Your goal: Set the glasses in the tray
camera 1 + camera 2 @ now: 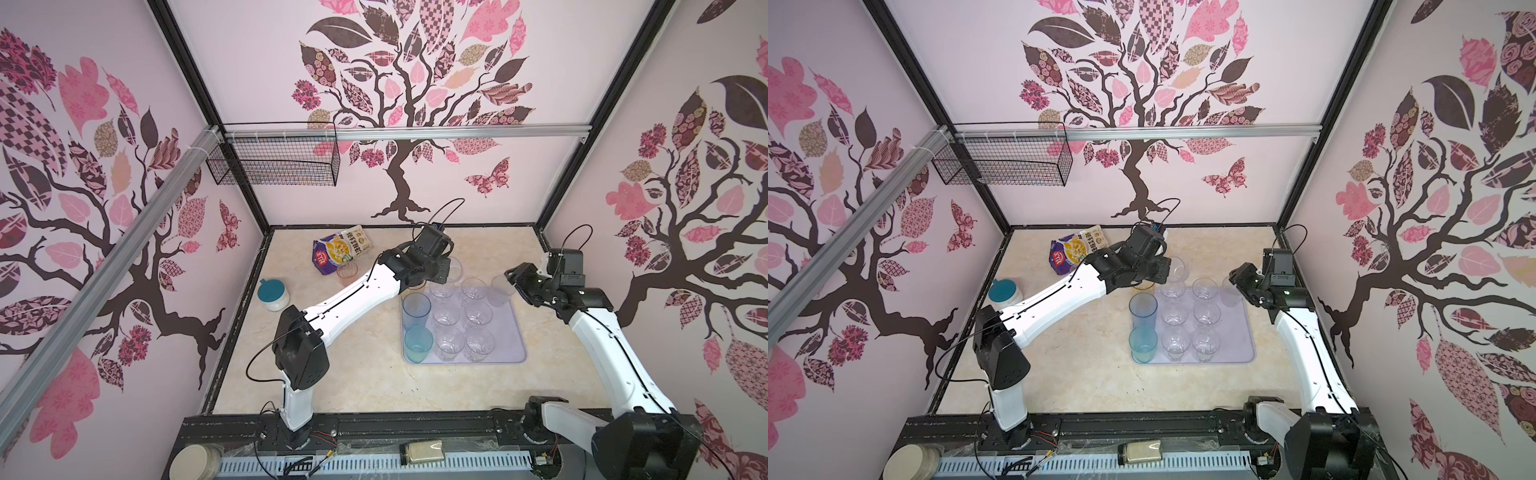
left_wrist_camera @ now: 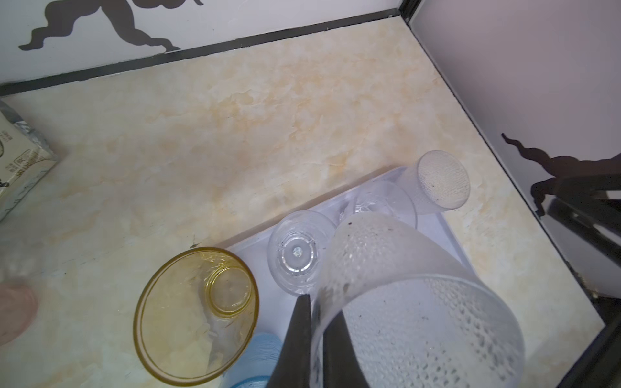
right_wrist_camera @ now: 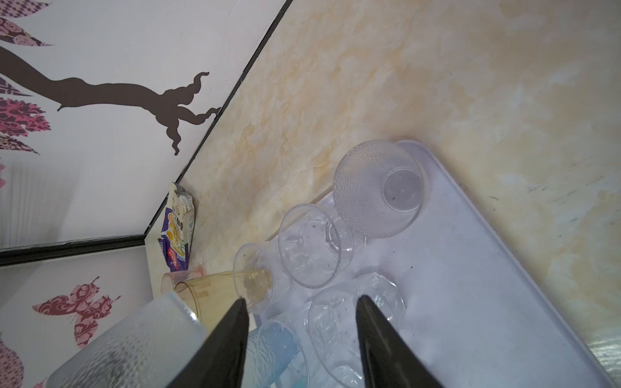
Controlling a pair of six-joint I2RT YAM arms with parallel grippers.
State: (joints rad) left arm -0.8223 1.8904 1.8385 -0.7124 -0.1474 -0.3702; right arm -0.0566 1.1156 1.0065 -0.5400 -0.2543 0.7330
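Overhead, the left arm (image 1: 353, 295) stretches diagonally across the table, its wrist bent down above the far left corner of the tray (image 1: 509, 332). The right arm (image 1: 602, 345) arcs up so that the right gripper (image 1: 513, 276) hangs near the far right corner. Both top views bury the left jaws under the wrist. Only the left wrist view shows the left gripper (image 2: 317, 300) pinched tight on the wall of a dimpled clear tumbler (image 2: 420, 319), one finger outside and one inside. That view also gives the amber glass (image 2: 188, 319) whole, upright in the far left corner of the tray; from above the arm covers most of it. In the right wrist view the right fingers are spread apart with nothing between them.

In the tray stand the amber glass, a tall blue glass (image 1: 416, 309), a teal glass (image 1: 417, 343) and six ribbed clear glasses (image 1: 446, 316), with a second dimpled tumbler (image 1: 503, 286) at the far right corner. A pink glass (image 1: 347, 272) sits on the table near a snack bag (image 1: 340, 249).
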